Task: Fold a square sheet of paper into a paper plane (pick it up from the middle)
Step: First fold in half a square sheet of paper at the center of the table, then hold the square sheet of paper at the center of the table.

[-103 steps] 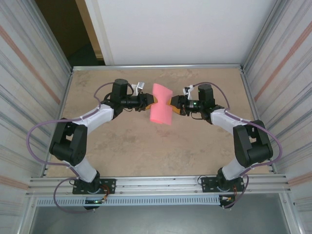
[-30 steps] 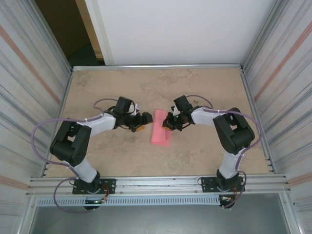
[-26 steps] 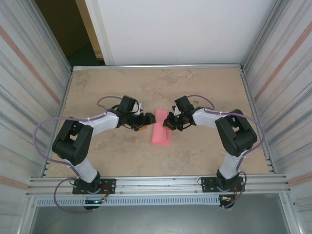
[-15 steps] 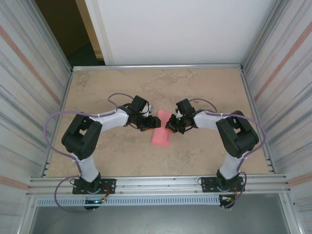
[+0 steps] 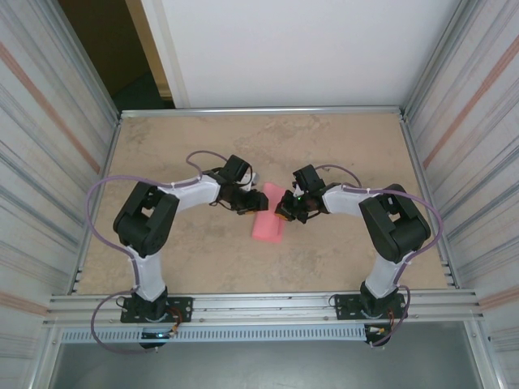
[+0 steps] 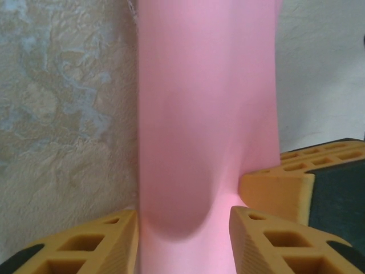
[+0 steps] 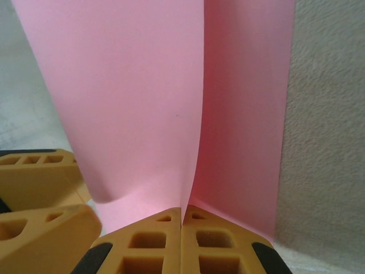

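Pink-red square sheet of paper lies doubled over into a narrow strip at centre of the surface. Top layer bulges in a soft curve, not pressed flat. L hand is at the strip's left edge, fingers apart w/ the curled fold between them. R hand is at the right edge, fingers pressed together, pinching the paper's edge.

Overhead looking down, wrists close — shared paper
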You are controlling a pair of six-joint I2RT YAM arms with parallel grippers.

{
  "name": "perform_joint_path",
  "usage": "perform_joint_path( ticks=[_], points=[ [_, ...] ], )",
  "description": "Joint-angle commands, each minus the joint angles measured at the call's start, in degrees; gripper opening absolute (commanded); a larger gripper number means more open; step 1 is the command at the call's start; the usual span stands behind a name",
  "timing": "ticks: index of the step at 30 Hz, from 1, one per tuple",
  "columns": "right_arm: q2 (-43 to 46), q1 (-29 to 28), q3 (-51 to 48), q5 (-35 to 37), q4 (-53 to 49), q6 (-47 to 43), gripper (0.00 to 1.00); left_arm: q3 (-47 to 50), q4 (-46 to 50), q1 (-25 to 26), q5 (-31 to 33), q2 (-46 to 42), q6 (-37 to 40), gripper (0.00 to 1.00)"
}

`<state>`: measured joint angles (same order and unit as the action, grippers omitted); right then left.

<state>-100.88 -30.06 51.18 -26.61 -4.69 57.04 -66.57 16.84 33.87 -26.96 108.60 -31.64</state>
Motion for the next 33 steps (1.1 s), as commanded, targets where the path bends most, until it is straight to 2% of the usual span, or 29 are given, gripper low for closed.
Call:
perform_joint_path(
  ticks=[1, 9, 12, 15, 19, 21, 27, 33],
  points=[
    [-0.18, 0.28, 0.24, -0.16, -0.13, 1.32, 0.0, -1.57, 2.06, -0.01, -0.39, 0.75, 1.33, 0.46],
    [-0.76, 0.71, 0.25, -1.49, 0.91, 1.32, 0.0, -2.12, 2.97, 0.03, 0.42, 1.92, 1.26, 0.43],
    [-0.38, 0.75, 0.07, -1.43, 0.82, 1.32, 0.03, -2.51, 4.0, 0.02, 1.06, 2.79, 1.31, 0.41],
    [0.73, 1.05, -0.47, -0.77, 0.43, 1.33, 0.11, -2.6, 4.85, 0.24, 2.19, 3.66, 1.39, 0.38],
    [4.46, 1.99, -2.62, 1.74, -0.78, 0.59, 0.28, -2.33, 5.66, 1.18, 5.67, 5.23, 1.84, 0.37],
    [7.07, 2.78, -4.53, 3.56, -1.59, 0.29, 0.32, -1.74, 5.49, 1.93, 7.15, 5.85, 2.03, 0.36],
    [15.83, 6.23, -10.48, 8.17, -2.78, -0.41, 0.34, -0.41, 6.05, 3.71, 9.9, 7.31, 3.64, 0.37],
    [20.22, 7.55, -12.31, 10.33, -3.48, -0.39, 0.32, -1.12, 7.48, 4.76, 10.57, 9.77, 5.7, 0.39]
  ],
)
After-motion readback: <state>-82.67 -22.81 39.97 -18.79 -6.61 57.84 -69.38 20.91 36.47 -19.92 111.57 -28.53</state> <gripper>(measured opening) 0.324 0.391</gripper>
